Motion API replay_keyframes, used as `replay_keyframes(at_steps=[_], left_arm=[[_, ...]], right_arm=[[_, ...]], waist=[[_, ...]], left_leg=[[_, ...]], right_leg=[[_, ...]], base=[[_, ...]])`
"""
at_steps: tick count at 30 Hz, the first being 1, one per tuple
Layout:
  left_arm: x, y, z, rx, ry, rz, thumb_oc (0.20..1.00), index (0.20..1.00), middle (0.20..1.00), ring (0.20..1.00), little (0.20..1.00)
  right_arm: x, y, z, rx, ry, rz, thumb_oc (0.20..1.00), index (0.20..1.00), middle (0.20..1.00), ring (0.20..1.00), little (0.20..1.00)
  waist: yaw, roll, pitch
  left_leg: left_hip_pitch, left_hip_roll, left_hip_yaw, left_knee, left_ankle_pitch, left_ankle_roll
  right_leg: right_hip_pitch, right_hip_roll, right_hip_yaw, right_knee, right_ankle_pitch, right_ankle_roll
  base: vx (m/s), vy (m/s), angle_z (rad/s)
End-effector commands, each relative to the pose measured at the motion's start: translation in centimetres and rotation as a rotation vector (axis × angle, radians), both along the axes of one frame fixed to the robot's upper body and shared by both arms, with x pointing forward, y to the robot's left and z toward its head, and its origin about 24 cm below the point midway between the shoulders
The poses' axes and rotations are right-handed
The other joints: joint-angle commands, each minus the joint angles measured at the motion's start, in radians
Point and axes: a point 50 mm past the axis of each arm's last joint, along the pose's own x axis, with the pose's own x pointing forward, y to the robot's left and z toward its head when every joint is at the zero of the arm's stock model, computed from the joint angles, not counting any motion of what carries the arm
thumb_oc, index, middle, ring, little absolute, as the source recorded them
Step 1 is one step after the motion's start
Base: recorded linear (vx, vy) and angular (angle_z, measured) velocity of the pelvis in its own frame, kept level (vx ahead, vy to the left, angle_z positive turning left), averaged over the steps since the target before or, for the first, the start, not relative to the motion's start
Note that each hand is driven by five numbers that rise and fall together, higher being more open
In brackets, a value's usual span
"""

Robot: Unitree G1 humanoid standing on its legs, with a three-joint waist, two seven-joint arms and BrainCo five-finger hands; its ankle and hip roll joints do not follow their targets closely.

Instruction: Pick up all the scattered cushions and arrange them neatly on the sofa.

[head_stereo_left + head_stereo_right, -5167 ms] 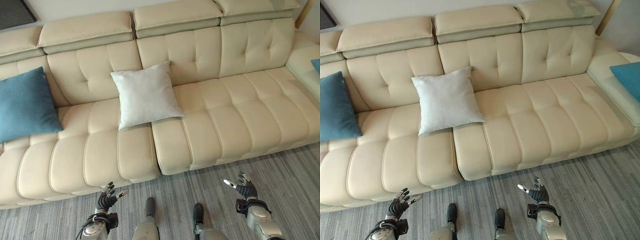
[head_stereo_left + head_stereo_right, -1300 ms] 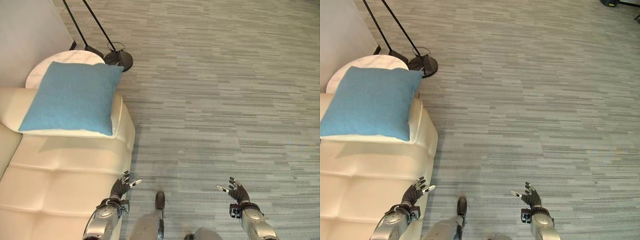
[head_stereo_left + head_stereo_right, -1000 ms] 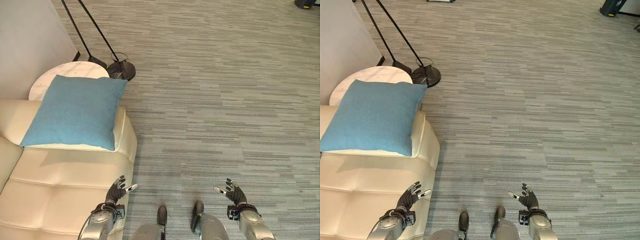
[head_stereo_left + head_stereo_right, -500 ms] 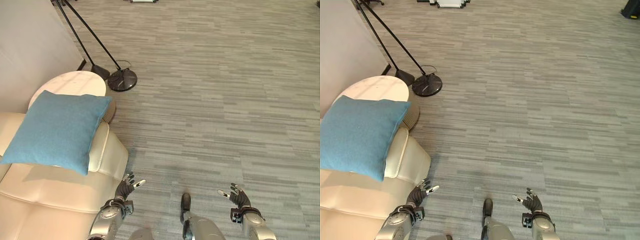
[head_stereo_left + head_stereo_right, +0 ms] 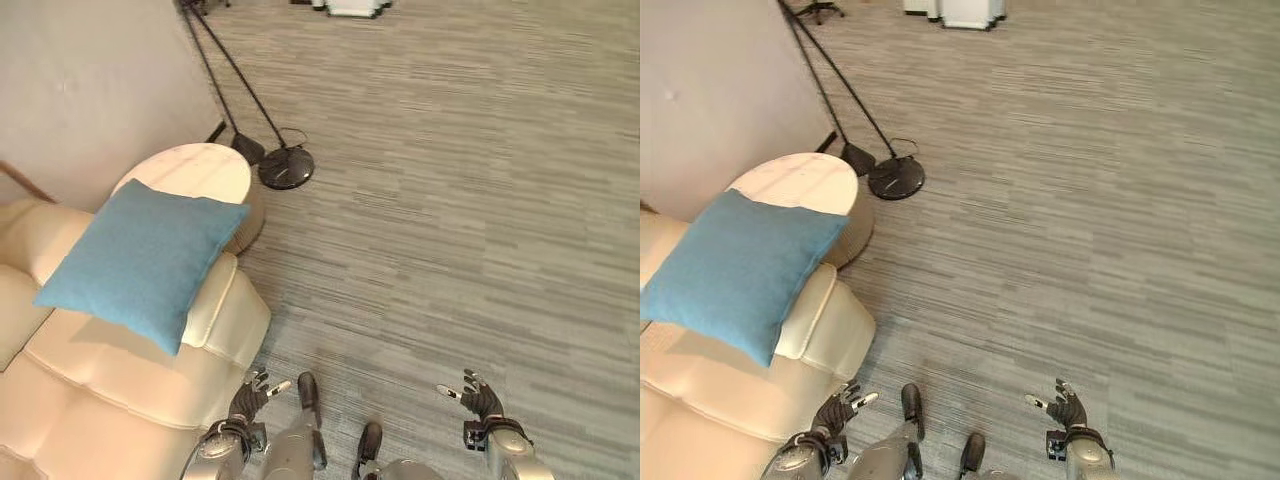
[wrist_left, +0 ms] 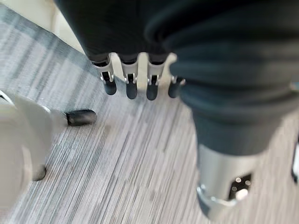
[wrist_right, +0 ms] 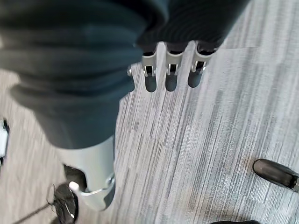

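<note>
A blue cushion (image 5: 142,261) lies tilted over the armrest at the end of the cream sofa (image 5: 90,390), at the left of the eye views; the same blue cushion (image 5: 736,270) overhangs the armrest's edge. My left hand (image 5: 248,392) hangs low near the sofa's front corner, fingers relaxed and holding nothing. Well to the right of it, over the grey floor, my right hand (image 5: 477,398) is also open and empty. In the wrist views the left hand's fingers (image 6: 131,85) and the right hand's fingers (image 7: 170,76) hang straight above the carpet.
A round white side table (image 5: 195,176) stands just behind the sofa's armrest. A floor lamp's black base (image 5: 286,168) and slanting poles stand beside it, by the wall. Grey striped carpet (image 5: 470,210) stretches to the right. White equipment (image 5: 965,12) sits at the far edge.
The camera has swung from the sofa's front, with its white and blue cushions, to the sofa's end, and keeps shifting. Both hands stay low and open.
</note>
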Motion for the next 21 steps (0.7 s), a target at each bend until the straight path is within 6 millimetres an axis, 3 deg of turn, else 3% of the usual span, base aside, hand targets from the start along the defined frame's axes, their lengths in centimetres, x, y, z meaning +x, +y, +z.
replay_keyframes(at_steps=[1,4,7,10,15,18,19,21], left_arm=[[0.1,1.6,0.5,0.048,-0.027,0.028,1.000,1.000,1.000,1.000,1.000],[-0.3,2.2,0.4,0.057,-0.017,0.040,1.000,1.000,1.000,1.000,1.000],[-0.3,2.6,0.5,0.075,-0.006,0.042,1.000,1.000,1.000,1.000,1.000],[-0.2,3.0,0.7,0.088,-0.014,0.048,1.000,1.000,1.000,1.000,1.000],[0.3,2.9,0.9,0.089,-0.030,0.036,1.000,1.000,1.000,1.000,1.000],[0.6,2.7,0.8,0.096,-0.027,0.019,1.000,1.000,1.000,1.000,1.000],[0.9,2.7,1.0,0.101,-0.035,0.015,1.000,1.000,1.000,1.000,1.000],[1.4,2.6,1.1,0.103,-0.050,0.001,1.000,1.000,1.000,1.000,1.000]], right_arm=[[0.7,-0.3,1.0,-0.029,-0.055,0.027,1.000,1.000,1.000,1.000,1.000],[0.6,0.5,0.6,-0.004,-0.041,0.046,1.000,1.000,1.000,1.000,1.000],[0.8,0.8,0.5,-0.012,-0.027,0.077,1.000,1.000,1.000,1.000,1.000],[0.5,1.0,0.5,0.003,-0.036,0.066,1.000,1.000,1.000,1.000,1.000],[0.6,0.8,0.6,0.019,-0.048,0.040,1.000,1.000,1.000,1.000,1.000],[0.6,0.4,0.5,0.020,-0.044,0.016,1.000,1.000,1.000,1.000,1.000],[0.6,0.3,0.6,0.019,-0.047,0.007,1.000,1.000,1.000,1.000,1.000],[0.5,0.1,0.5,0.018,-0.039,-0.002,1.000,1.000,1.000,1.000,1.000]], waist=[[0.035,-0.011,-0.048],[0.049,-0.034,-0.065],[0.041,-0.043,-0.057],[0.019,-0.026,-0.049],[-0.018,-0.007,-0.019],[-0.057,-0.017,0.005],[-0.071,-0.020,0.014],[-0.087,-0.024,0.020]], left_leg=[[-0.005,-0.038,-0.029,0.035,0.007,0.031],[0.030,-0.071,-0.044,0.056,-0.044,0.066],[0.082,-0.116,-0.077,0.061,-0.093,0.111],[0.141,-0.126,-0.129,0.037,-0.115,0.130],[0.191,-0.136,-0.255,0.028,-0.124,0.122],[0.234,-0.163,-0.363,0.017,-0.132,0.114],[0.250,-0.174,-0.397,0.011,-0.134,0.108],[0.259,-0.188,-0.449,0.007,-0.136,0.100]], right_leg=[[0.088,-0.155,0.069,0.092,-0.145,0.162],[0.069,-0.211,0.060,0.221,-0.132,0.189],[-0.006,-0.265,0.072,0.451,-0.012,0.228],[-0.087,-0.253,0.119,0.603,0.026,0.214],[-0.180,-0.168,0.185,0.460,-0.066,0.168],[-0.252,-0.067,0.350,0.291,-0.036,0.172],[-0.276,-0.047,0.396,0.244,-0.007,0.180],[-0.317,-0.043,0.426,0.184,0.035,0.186]], base=[[0.32,0.177,0.04],[0.28,0.211,0.18],[0.22,0.213,0.40],[0.19,0.115,0.81],[0.19,-0.037,1.01],[0.22,-0.092,1.00],[0.22,-0.085,1.05],[0.21,-0.103,1.11]])
